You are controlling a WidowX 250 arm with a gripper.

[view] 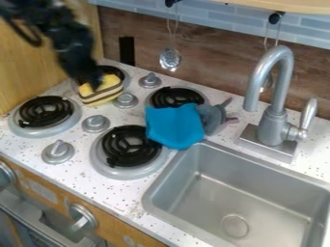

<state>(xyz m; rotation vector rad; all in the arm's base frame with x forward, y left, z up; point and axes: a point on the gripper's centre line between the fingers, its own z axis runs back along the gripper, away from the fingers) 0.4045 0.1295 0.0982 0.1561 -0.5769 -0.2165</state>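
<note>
The tool (95, 83), black and blurred along its arm, is at the upper left, its lower end overlapping the top of the cake (102, 98). Whether it is spread, pressed together or pinching the cake, I cannot tell.

The cake is a toy slice, a chunky rounded wedge in bright yellow with dark brown bands running across its side like layers of filling. It is at the near edge of the rear left burner (120, 73), just beside a grey knob (126, 100).

The other burners have black coils, ridged and looped, set in smooth, round grey pans. The knobs between them are round and grey, with raised grips. The counter (122, 191) is white with dark speckles.

A bright blue piece (171, 126), soft-looking and creased, lies partly over the right-hand burners; against it is a grey plush (213, 116) with pinkish ends. To the right are a satiny grey sink (174, 193) with rounded corners and a curved metallic faucet (283, 87). A shiny ladle (170, 59) hangs before brown wood-grain boarding (213, 62), below pale blue-grey tiles (213, 21). A yellowish wood panel (38, 67) stands at the left.
</note>
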